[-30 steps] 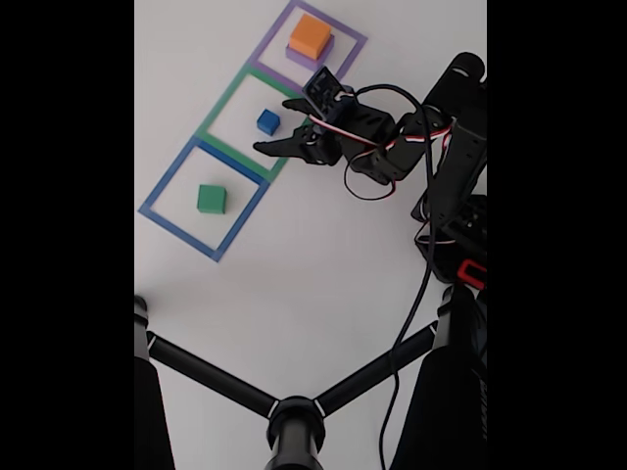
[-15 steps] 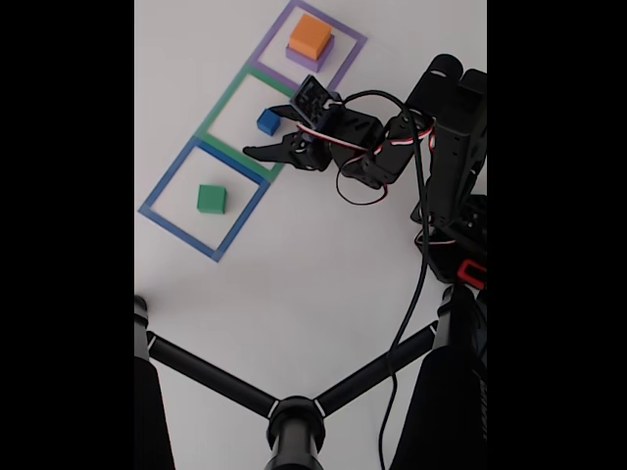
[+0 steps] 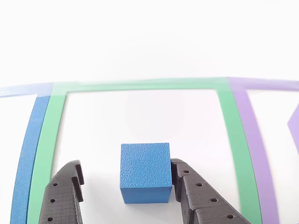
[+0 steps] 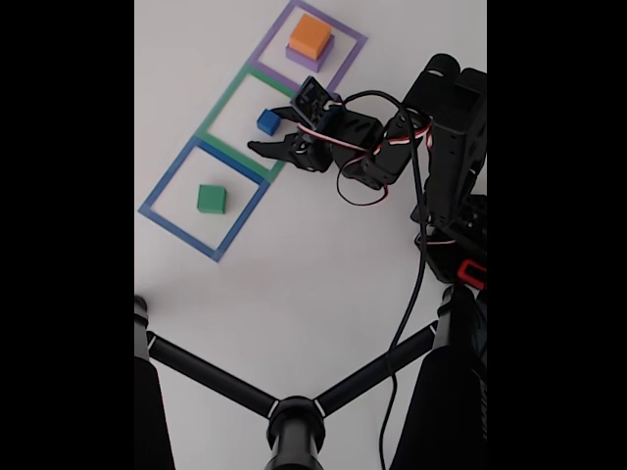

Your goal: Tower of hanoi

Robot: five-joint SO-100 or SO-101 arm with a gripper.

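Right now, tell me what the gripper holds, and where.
Nothing yet. The open gripper straddles the blue cube; one finger touches its right side, the other stands clear.

Small cube [image 4: 267, 121] sitting in middle square [image 4: 212, 114], between open gripper [image 3: 126, 179] fingers; stacked cubes [image 4: 311, 41] in far square [image 4: 350, 41]; lone cube [image 4: 211, 199] in near square [image 4: 162, 181].

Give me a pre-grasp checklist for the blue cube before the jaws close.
1. Blue cube sits between the jaws of the gripper: ok.
2. Jaws open wider than the cube: ok.
3. Cube centred: not ok; it sits at the right jaw, with a gap at the left one.
4. Cube inside the green square, off the tape: ok.
5. Other blocks clear: ok; green block and orange block sit in other squares.
6. Jaw height on the cube: cannot tell.
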